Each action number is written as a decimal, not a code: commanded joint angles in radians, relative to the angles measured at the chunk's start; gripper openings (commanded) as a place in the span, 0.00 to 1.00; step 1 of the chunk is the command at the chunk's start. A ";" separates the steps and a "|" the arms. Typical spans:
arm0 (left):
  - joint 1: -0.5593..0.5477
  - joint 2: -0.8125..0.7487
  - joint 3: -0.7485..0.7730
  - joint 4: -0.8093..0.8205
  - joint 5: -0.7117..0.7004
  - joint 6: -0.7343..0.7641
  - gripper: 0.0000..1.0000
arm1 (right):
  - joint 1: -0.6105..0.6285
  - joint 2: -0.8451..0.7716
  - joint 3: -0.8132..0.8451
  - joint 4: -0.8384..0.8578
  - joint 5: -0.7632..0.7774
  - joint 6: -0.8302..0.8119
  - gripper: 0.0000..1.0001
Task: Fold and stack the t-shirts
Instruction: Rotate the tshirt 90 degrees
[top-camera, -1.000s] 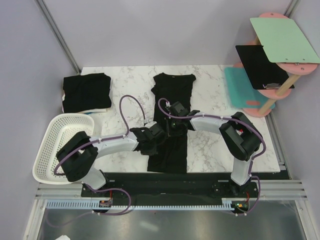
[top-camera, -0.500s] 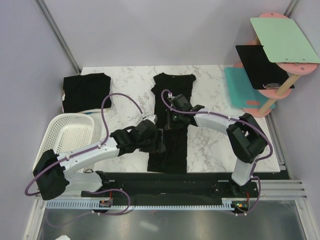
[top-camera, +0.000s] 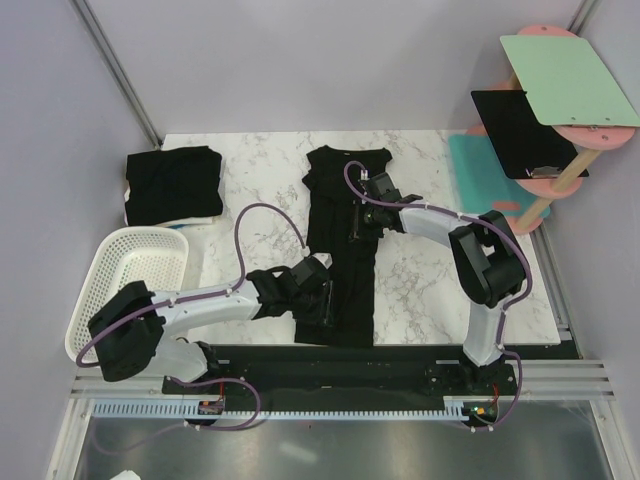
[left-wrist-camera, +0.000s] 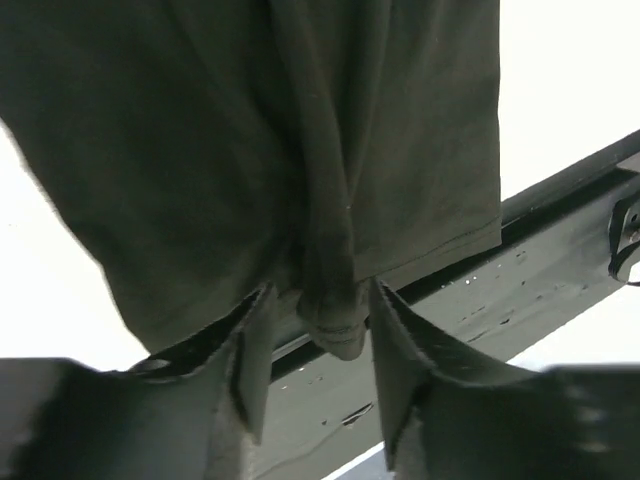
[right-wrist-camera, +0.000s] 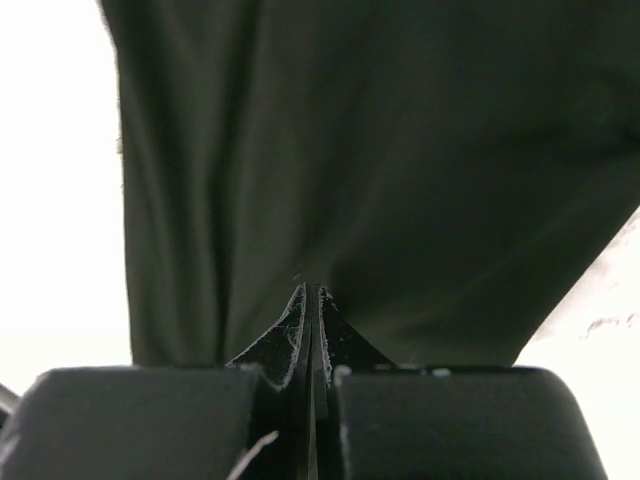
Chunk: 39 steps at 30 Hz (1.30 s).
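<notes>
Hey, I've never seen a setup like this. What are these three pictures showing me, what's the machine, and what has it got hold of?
These are two robot arms, the left arm and the right arm, bolted at the near edge of a marble table. The wide picture comes from a fixed camera above and behind them. The other two come from a camera on each wrist. A black t-shirt lies spread in the middle, a folded t-shirt sits far left, and a white basket stands near left. The left end effector has its fingers either side of a bunched fold at the spread shirt's near hem; whether it pinches is unclear. The right end effector is shut, tips against the shirt farther up.
</notes>
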 joint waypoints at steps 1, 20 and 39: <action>-0.027 0.024 0.001 0.066 0.018 -0.041 0.36 | -0.004 0.047 0.062 0.016 0.005 -0.027 0.00; -0.029 -0.127 -0.011 0.041 0.144 -0.167 0.02 | -0.018 0.096 0.049 0.025 0.013 -0.036 0.00; -0.024 -0.254 -0.001 -0.160 -0.120 -0.117 0.94 | -0.041 -0.278 -0.107 0.022 0.016 -0.015 0.25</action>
